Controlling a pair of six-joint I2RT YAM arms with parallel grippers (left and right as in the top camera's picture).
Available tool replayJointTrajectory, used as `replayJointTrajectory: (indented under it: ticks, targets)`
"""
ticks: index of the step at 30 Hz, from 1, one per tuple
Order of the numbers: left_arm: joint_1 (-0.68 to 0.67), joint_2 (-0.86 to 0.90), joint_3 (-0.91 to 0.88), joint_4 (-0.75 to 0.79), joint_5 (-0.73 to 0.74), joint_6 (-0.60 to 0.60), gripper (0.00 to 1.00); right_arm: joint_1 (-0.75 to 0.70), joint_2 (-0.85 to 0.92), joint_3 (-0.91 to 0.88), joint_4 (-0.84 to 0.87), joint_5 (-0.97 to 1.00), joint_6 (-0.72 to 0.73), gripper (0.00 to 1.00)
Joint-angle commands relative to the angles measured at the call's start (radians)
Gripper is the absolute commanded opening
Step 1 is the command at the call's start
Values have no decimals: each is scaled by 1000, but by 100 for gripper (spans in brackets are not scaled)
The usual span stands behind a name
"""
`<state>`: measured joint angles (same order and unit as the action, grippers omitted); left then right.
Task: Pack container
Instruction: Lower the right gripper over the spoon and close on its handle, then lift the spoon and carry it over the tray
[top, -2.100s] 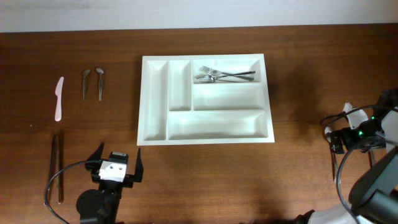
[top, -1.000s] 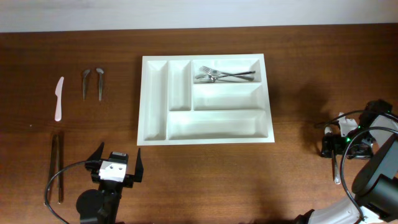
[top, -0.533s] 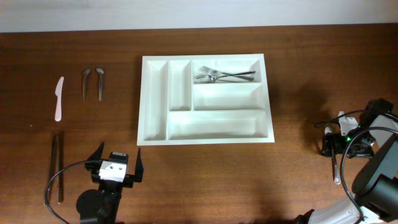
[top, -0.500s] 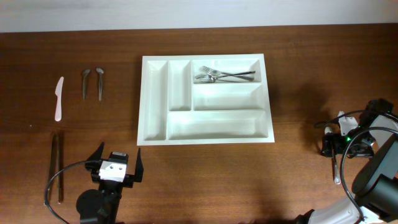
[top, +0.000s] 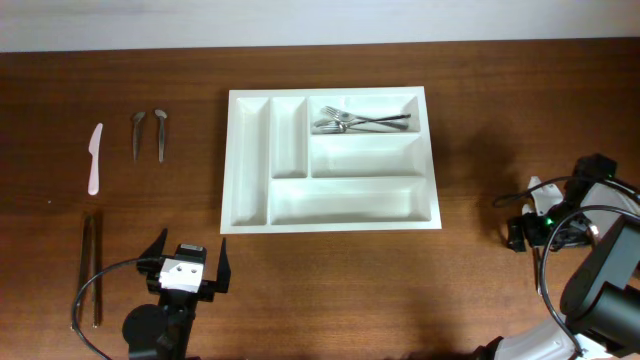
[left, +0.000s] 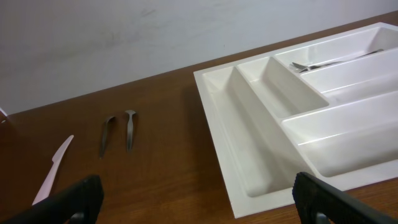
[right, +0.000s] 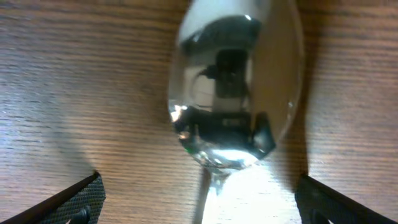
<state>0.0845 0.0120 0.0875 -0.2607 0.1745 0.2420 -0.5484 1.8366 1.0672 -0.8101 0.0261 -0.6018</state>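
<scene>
Centrally on the brown wooden desk (top: 480, 100) lies the large white rectangular plastic cutlery tray (top: 248, 160), flat, with its long sides running left to right in the overhead view. Two narrow upright compartments sit at its left end, and three long horizontal ones are stacked to their right. The uppermost long compartment holds a few silver metal forks (top: 360, 121) lying crossed over one another; the other four compartments show only white plastic.

Well apart to the tray's left, a small white plastic knife (top: 95, 158) lies on the desk. Two short grey metal utensils (top: 149, 133) lie side by side between that knife and the tray. Below the knife, near the desk's front-left corner, a pair of dark slender sticks (top: 91, 270) lies parallel.

The left end effector (top: 190, 250) hovers near the front edge, below the tray's lower-left corner, its fingers spread wide and gripping nothing.

The right end effector (right: 199, 205) is far to the tray's right, pointing down at the desk with its fingers fully apart. The right wrist camera shows the shiny bowl of a silver metal spoon (right: 233, 93) lying on the wood between the two fingertips. Neither fingertip presses on it, so the spoon is not gripped.
</scene>
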Motion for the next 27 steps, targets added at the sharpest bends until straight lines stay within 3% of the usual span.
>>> replayJointTrajectory:
  ticks: [1, 8, 10, 13, 15, 27]
  targets:
    - [-6, -2, -5, -1, -7, -3, 99, 18, 38, -46, 18, 17, 8, 99]
    - [-6, -2, -5, -1, -7, -2, 99, 16, 38, -46, 18, 16, 8, 98]
    - [-6, -2, -5, -1, -7, -3, 99, 16, 38, -46, 16, 16, 8, 92]
    - [-6, -2, -5, -1, -7, -3, 99, 16, 38, -46, 14, 17, 8, 67]
    - [-6, -2, -5, -1, -7, -2, 99, 16, 38, -46, 13, 17, 8, 58]
    - [-6, -2, -5, -1, -7, -3, 99, 16, 38, -46, 0, 114, 9, 36]
